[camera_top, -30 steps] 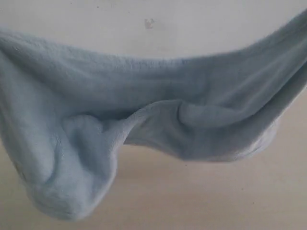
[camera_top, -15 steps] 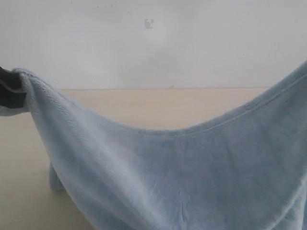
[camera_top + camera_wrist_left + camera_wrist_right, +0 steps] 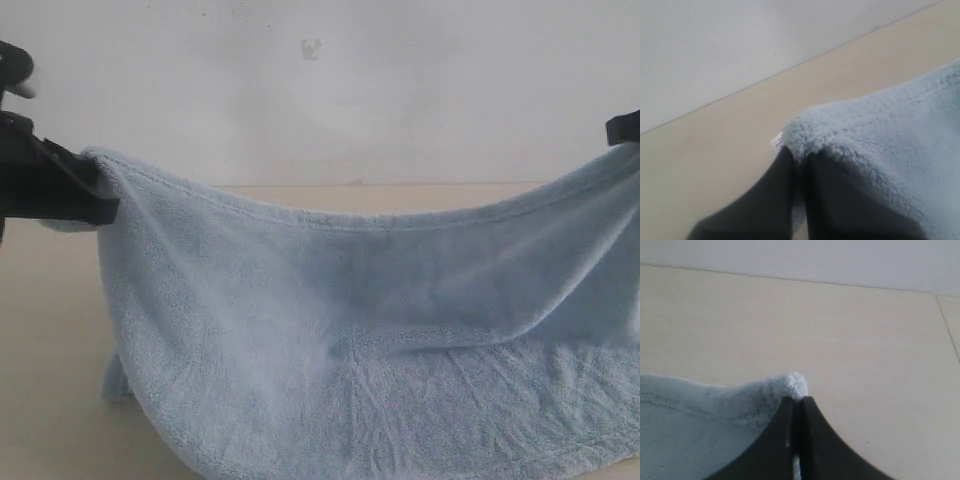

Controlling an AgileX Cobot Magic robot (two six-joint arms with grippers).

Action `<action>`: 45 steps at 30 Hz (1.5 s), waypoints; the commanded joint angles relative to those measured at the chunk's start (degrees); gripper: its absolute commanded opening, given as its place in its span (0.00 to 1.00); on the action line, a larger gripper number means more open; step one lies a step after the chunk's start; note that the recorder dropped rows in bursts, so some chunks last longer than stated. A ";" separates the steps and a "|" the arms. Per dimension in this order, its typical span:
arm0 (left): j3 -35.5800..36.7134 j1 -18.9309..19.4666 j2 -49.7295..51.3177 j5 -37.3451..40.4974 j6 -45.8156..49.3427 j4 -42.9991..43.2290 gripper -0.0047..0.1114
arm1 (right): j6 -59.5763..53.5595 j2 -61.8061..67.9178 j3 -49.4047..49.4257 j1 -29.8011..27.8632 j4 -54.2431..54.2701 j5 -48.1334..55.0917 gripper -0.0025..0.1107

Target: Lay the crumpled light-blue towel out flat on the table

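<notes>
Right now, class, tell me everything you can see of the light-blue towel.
The towel is pale light-blue, fluffy terry-like cloth with a stitched hem along its edges. It hangs opened out between two corners, its top edge sagging in the middle. The left gripper pinches one corner, where a small white scrap shows; the right gripper pinches the other. A soft fold runs across its middle, and its lower part appears to rest on the beige table.
</notes>
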 commanded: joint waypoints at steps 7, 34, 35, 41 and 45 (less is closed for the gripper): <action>-12.01 2.62 20.48 -4.95 5.49 0.18 0.08 | 5.81 15.93 -0.38 -9.33 -3.38 -27.05 0.02; -39.26 5.99 33.24 18.63 3.83 0.79 0.71 | 17.70 22.09 -3.66 -13.62 -3.25 -30.36 0.51; -39.26 5.99 31.81 21.81 0.98 0.79 0.69 | 19.88 20.59 -3.66 -13.62 -3.25 -24.42 0.49; -37.91 5.99 27.34 44.76 -8.23 -3.52 0.29 | 17.17 18.28 -3.43 -11.04 1.65 3.36 0.03; -33.85 5.84 26.78 58.33 0.30 -10.33 0.08 | -0.43 17.35 0.73 -5.81 17.62 6.57 0.03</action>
